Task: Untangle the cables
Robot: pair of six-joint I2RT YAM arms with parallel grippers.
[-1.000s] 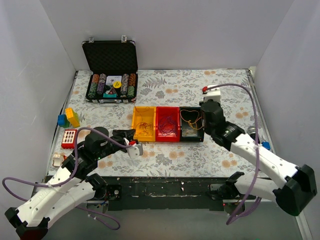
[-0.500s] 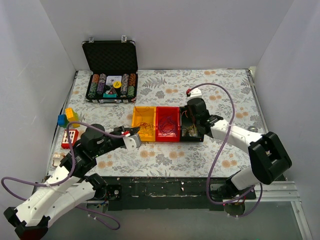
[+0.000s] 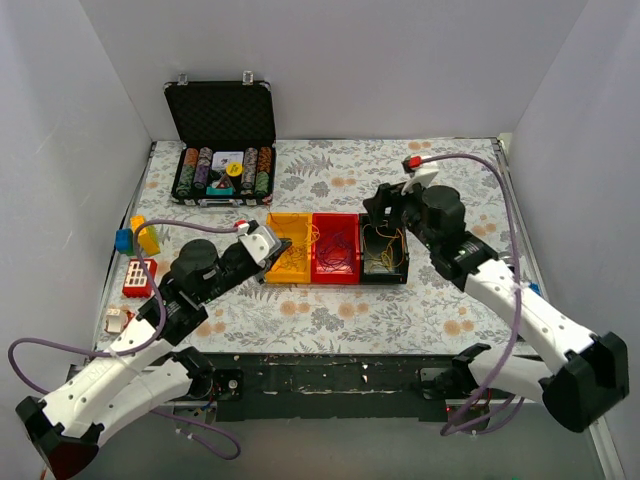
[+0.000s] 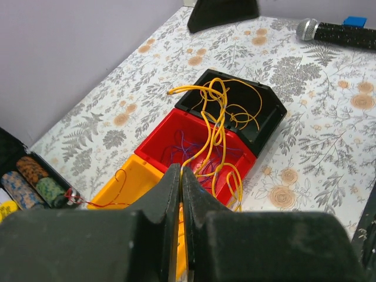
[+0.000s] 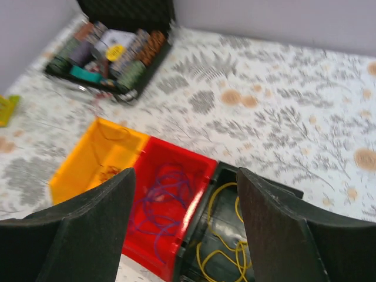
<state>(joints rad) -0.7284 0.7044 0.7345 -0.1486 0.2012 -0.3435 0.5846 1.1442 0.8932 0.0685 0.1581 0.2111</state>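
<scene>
Both extended: left gripper (image 4: 180, 188) pinches yellow cable (image 4: 214, 94), right gripper (image 5: 185, 176) wide.

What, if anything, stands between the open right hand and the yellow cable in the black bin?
Nothing visible does. The right hand hangs open above the black bin, with the yellow cable uncovered below it. The left hand pinches another yellow cable, off to the side.

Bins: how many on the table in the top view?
3, side by side in a row mid-table: yellow bin on the left, red bin in the middle, black bin on the right. None looks hidden behind the arms.
</scene>
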